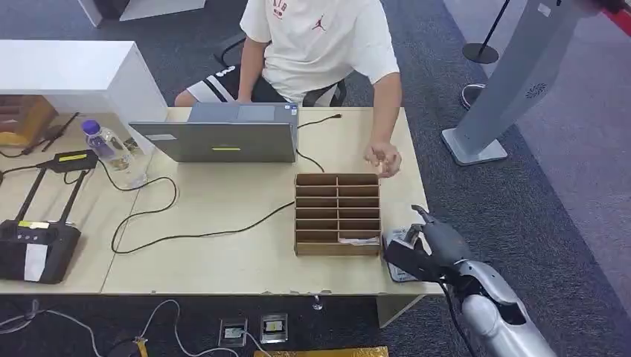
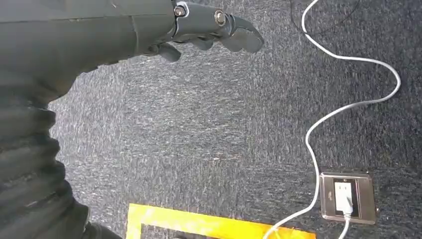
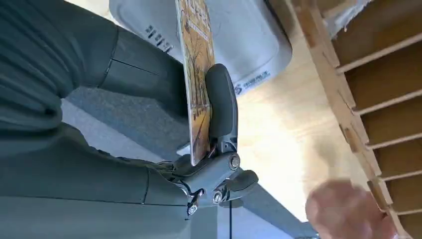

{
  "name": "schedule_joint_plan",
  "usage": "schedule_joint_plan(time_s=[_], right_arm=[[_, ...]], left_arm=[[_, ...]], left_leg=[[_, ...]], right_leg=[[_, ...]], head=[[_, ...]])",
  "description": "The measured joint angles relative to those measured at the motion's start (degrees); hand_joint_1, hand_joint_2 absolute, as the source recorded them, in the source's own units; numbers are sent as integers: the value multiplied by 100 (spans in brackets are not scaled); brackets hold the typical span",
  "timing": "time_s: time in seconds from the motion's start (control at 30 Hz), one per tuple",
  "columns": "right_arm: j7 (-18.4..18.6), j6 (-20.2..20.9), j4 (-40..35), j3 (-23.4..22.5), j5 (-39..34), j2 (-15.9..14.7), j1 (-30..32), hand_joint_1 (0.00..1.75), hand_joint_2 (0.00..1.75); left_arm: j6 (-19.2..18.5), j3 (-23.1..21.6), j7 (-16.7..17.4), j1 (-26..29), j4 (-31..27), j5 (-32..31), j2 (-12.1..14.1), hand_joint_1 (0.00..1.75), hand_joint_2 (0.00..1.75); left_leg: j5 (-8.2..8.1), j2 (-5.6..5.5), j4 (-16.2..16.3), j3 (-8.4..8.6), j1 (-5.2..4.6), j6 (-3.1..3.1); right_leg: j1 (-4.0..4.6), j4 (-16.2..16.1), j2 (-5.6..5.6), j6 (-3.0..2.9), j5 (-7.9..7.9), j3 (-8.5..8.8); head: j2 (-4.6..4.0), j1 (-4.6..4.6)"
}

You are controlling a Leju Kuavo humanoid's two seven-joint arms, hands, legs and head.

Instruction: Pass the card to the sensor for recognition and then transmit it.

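Observation:
My right hand [image 1: 431, 245] hovers over the table's front right corner and pinches a card [image 3: 196, 74] between thumb and fingers [image 3: 221, 104]. The card has a yellow-orange printed face and is seen edge-on in the right wrist view. Just under it lies the flat light-grey sensor [image 3: 249, 40], whose edge also shows beside my hand [image 1: 395, 238]. My left hand [image 2: 209, 30] hangs over the dark carpet, holding nothing, its fingers loosely apart.
A wooden box of slots [image 1: 337, 213] stands just left of the sensor, with a crumpled white scrap [image 1: 359, 239] in its lower right slot. A seated person's hand [image 1: 383, 160] rests behind the box. A laptop [image 1: 223, 137], a bottle [image 1: 108, 145] and cables lie further left.

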Motion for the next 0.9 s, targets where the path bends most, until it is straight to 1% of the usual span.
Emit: schedule_joint_plan(time_s=[0.57,0.9], right_arm=[[-22,-168,221,98,-11,39,9,175,175],[-94,-243,282,131,-35,39,0,175,175]], left_arm=[[5,2,7,0,0,-31,0,0,175],[4,0,7,2,0,-22,0,0,175]], left_leg=[[0,2,0,4,0,0],[0,2,0,4,0,0]], right_leg=[[0,0,9,0,0,0],[0,0,9,0,1,2]], head=[[0,0],[0,0]])
